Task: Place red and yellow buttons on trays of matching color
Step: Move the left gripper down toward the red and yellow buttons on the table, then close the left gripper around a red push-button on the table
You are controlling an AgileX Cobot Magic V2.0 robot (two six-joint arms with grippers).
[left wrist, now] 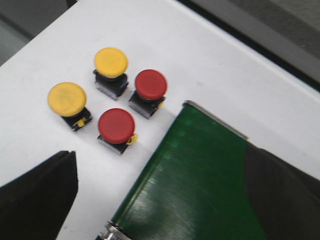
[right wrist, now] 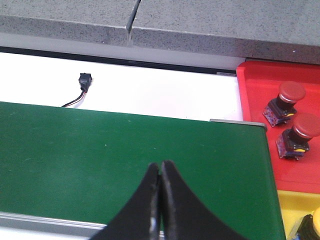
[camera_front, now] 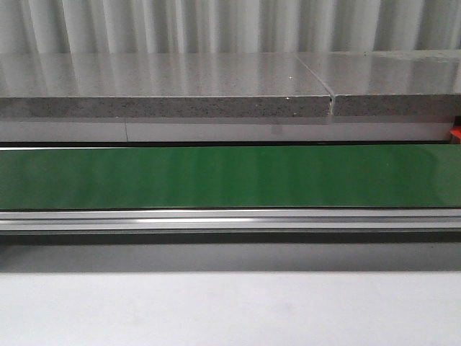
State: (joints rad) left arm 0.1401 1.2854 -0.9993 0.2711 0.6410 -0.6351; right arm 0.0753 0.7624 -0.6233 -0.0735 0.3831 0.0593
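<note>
Front view: the green conveyor belt [camera_front: 230, 176] runs across, bare, with a grey stone ledge [camera_front: 166, 94] beyond it.

Left wrist view: two yellow buttons [left wrist: 111, 62] and two red buttons [left wrist: 116, 125] stand clustered on the white table [left wrist: 210, 60] just beside the belt's end; the left gripper [left wrist: 165, 200] has its fingers wide apart, holding nothing.

Right wrist view: the right gripper [right wrist: 160, 180] has its fingers pressed together (nothing between them) over the belt; two more red ones [right wrist: 291, 93] sit in the red tray [right wrist: 255, 125], with the yellow tray [right wrist: 290, 210] beside it.

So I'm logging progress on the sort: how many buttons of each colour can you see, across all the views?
Red buttons: 4, two loose on the white table and two on the red tray.
Yellow buttons: 3, two loose on the table, one partly cut off on the yellow tray.
Total: 7.
</note>
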